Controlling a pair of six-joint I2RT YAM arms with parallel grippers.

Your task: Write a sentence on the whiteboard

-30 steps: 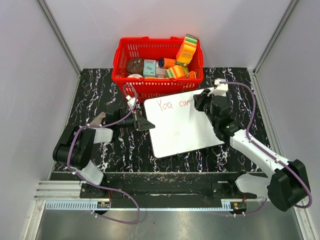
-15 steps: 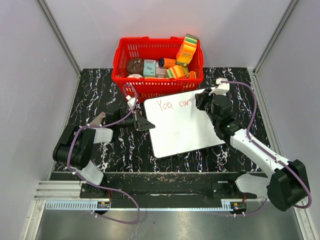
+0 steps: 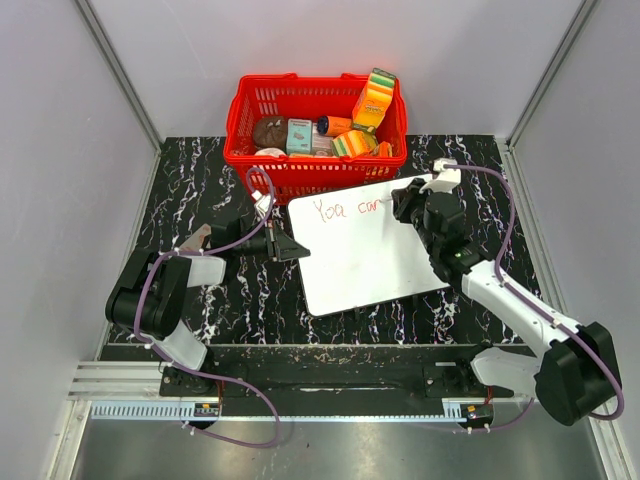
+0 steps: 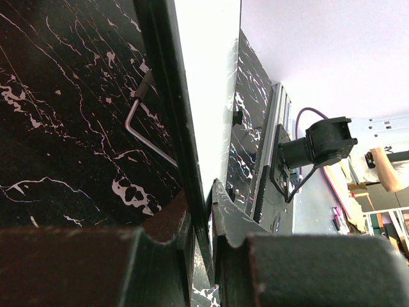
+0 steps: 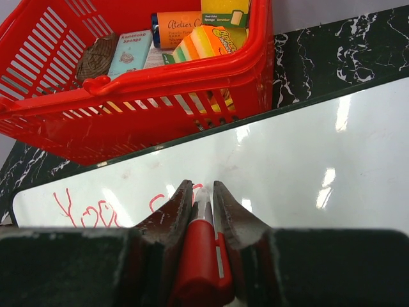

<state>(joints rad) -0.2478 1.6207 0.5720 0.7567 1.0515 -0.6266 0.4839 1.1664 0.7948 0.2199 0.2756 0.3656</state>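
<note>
Black marbled table (image 3: 190,180) carries the whiteboard (image 3: 365,260) beside a red basket (image 3: 300,175). The left hand (image 3: 297,247) pinches its left edge; the right hand (image 5: 203,192) clamps a red marker (image 5: 201,252) at the sentence (image 3: 345,208).

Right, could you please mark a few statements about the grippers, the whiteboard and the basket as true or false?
1. The right gripper holds a red marker, tip toward the whiteboard. True.
2. The left gripper is open and clear of the whiteboard. False: it is clamped on the whiteboard's left edge.
3. The red basket is empty. False: it holds sponges and packets.
4. The writing on the whiteboard is red. True.
</note>
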